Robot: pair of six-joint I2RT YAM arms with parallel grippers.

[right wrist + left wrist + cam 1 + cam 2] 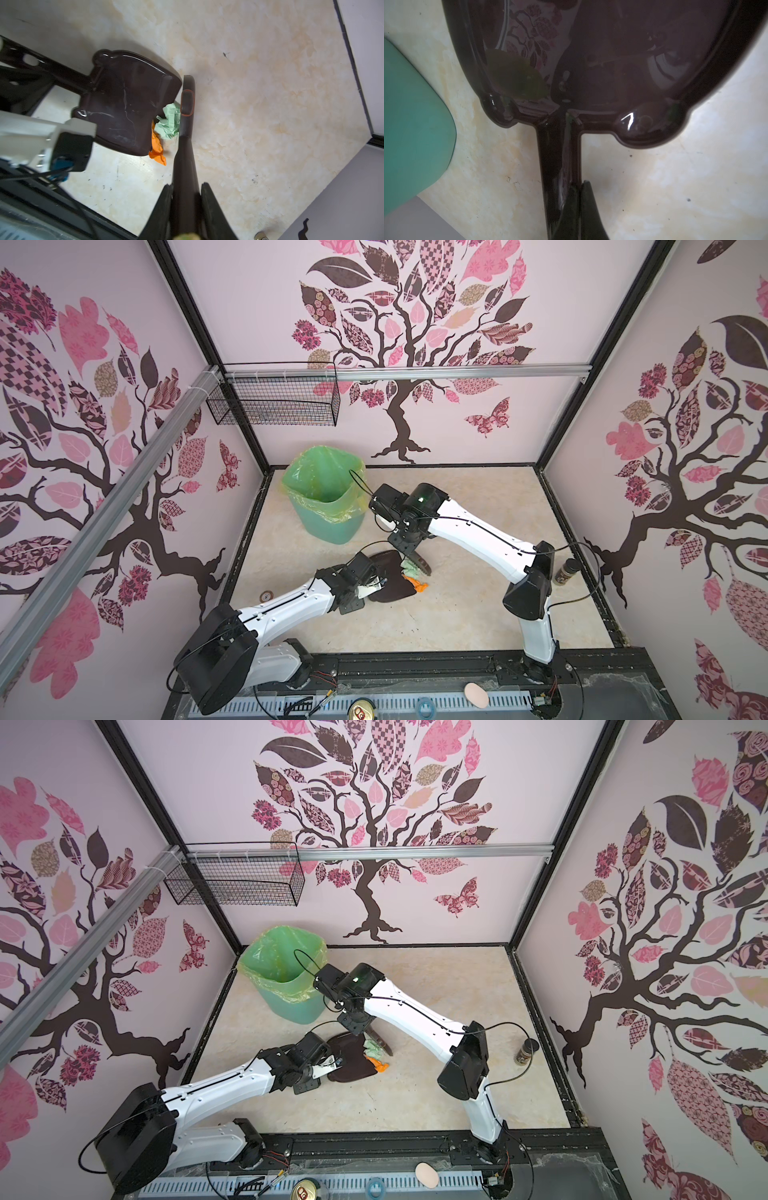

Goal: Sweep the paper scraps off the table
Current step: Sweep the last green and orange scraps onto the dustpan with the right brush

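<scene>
The left tool (579, 186) pinches the handle of the dustpan (124, 108). The right tool (187, 186) pinches the handle of the brush (187, 104). The paper scraps (169, 122), green and orange, lie on the table (270, 104) at the dustpan's front edge, against the brush. I think they are nearly swept in. Tipping them into the bin (328, 514) is left to do. No paper shows inside it.

paper scraps (169, 122) between dustpan (124, 108) and brush (187, 104), bin (328, 514) behind, all on table (478, 506)

Spice jar (566, 571), wire basket (274, 402) (wall-hung)
</scene>
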